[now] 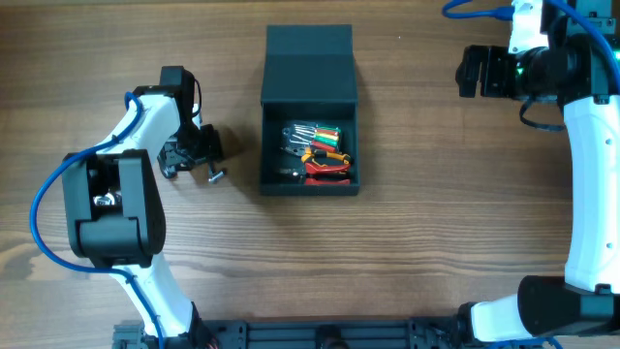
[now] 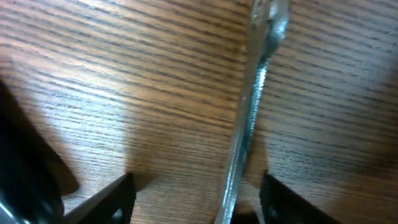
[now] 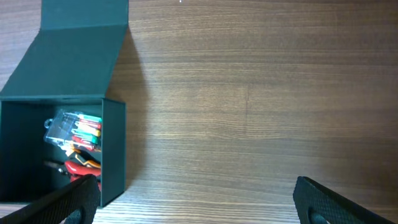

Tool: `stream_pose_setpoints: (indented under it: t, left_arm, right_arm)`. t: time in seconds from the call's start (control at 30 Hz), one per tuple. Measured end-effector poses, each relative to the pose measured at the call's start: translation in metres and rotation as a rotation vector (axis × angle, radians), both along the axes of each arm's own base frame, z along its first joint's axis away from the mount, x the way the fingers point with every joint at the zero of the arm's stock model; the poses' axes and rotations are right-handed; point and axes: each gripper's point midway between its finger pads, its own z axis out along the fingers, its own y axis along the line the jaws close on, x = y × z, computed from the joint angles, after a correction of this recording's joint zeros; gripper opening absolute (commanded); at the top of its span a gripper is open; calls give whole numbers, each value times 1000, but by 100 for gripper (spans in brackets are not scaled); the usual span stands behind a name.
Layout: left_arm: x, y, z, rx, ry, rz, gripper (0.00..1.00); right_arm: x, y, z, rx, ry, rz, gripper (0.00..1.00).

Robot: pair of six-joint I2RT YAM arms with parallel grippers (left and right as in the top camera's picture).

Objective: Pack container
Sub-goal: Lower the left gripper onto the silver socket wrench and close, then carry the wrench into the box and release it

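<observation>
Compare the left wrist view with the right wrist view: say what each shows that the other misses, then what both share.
Only the left wrist: a slim silvery metal tool lying on the wood, running down between the jaws of the left gripper. Only the right wrist: the container, lid flap folded back, with red-handled pliers and a clear pack of coloured-handled tools inside. Both: the wood-grain table and dark jaws spread open at the bottom edge; the right gripper holds nothing.

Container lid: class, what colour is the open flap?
The lid is matte dark teal-black, like the container; the right wrist view shows it best.
</observation>
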Motion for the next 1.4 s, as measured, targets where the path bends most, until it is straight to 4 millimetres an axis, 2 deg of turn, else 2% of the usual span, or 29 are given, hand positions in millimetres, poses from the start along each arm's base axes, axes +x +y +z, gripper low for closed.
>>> stream_pose_setpoints:
  t: [0.1,0.23,0.3,0.57,0.87,1.03,1.13,1.17,1.3,1.33,1.37,1.4]
  left_arm:
    - [0,1,0,4,1,4,44]
    - [0,1,0,7,1,7,33]
    - [0,1,0,9,1,7,23]
    - [0,1,0,8,2,11,4]
    - [-6,1,0,5,25,12,4]
    - [-7,-6,4,-34,23,13,4]
    - [-5,-13,22,-59,-17,7,4]
    - [-2,-16,35,-64,-50,-2,4]
    - [13,-42,103,-75,-250,-121,4]
    - [14,-45,110,-75,-270,-137,4]
    - [16,-65,145,-85,-371,-234,4]
    - [14,-78,164,-83,-432,-327,4]
  right_arm:
    - [0,0,0,0,1,0,100]
    - [0,0,0,0,1,0,100]
    - [0,0,0,0,1,0,100]
    - [-1,0,-1,0,5,0,100]
    - [-2,0,-1,0,9,0,100]
    - [-2,0,-1,0,9,0,100]
    - [-2,0,-1,0,9,0,100]
    - [-2,0,-1,0,9,0,100]
    - [-2,0,-1,0,9,0,100]
    - [-2,0,-1,0,9,0,100]
    - [-2,0,-1,0,9,0,100]
    - [-2,0,-1,0,8,0,100]
